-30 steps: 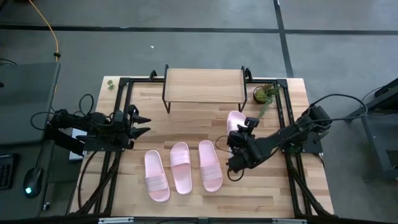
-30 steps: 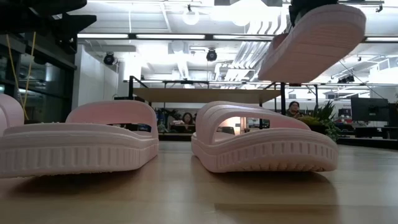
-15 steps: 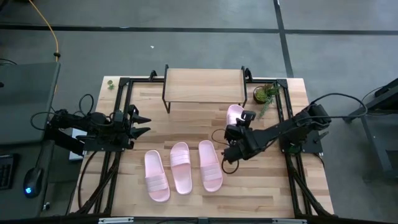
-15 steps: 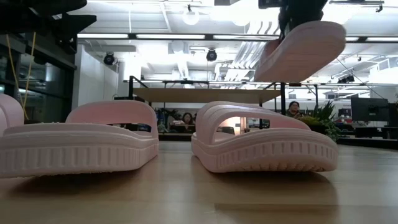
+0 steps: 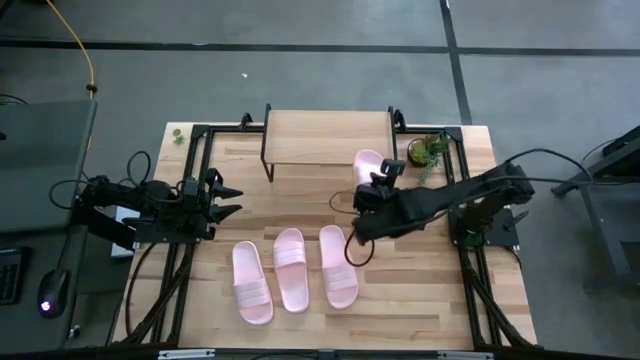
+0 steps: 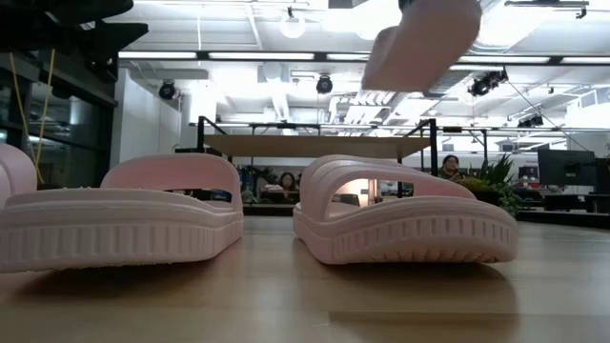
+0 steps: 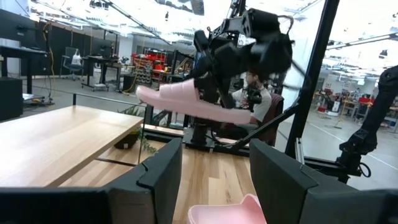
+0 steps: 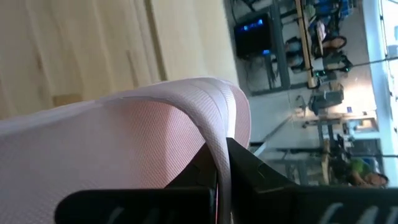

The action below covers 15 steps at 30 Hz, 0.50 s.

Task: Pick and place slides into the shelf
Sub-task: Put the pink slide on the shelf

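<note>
Slides: three point(image 5: 293, 268) lie side by side on the near part of the desk point(image 5: 440, 300), untouched. The fourth slide point(image 5: 366, 165) hangs in the air, its strap pinched in the closed jaws of the right gripper point(image 5: 375, 190), just in front of the shelf point(image 5: 327, 136) near its right end. The shelf top looks bare, so I judge nothing is placed yet: one slide is on its way, three remain. The left gripper point(image 5: 228, 198) waits at the desk's left edge, jaws apart and empty. The desk is pale wood planks; a small plant point(image 5: 427, 151) sits beside the shelf. Beyond lies a bright workshop with ceiling lights.
</note>
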### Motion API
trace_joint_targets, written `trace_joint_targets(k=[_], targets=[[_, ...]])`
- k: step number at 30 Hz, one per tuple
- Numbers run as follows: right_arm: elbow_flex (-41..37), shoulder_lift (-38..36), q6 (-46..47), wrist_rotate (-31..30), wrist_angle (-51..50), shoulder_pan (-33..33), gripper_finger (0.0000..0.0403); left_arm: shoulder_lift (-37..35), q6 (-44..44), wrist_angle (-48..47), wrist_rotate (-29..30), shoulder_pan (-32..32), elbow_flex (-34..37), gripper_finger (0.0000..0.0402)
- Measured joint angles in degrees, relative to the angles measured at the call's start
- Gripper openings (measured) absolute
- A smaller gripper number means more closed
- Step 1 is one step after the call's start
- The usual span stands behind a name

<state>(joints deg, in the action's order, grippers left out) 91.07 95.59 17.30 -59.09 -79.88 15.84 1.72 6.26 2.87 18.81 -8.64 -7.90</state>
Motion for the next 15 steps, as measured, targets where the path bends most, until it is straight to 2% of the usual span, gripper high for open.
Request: trace_joint_targets(k=[10,15], targets=[[-5.2,-14.9,-20.1,6.9,18.9,-7.3,0.0000,0.0,-3.5,0.1,1.0,0.0,0.0,0.0170],[-9.4,-17.9,-25.4,8.5,24.9,-11.9,0.0000,0.0,-5.3,0.1,4.3,0.0,0.0,0.0170]])
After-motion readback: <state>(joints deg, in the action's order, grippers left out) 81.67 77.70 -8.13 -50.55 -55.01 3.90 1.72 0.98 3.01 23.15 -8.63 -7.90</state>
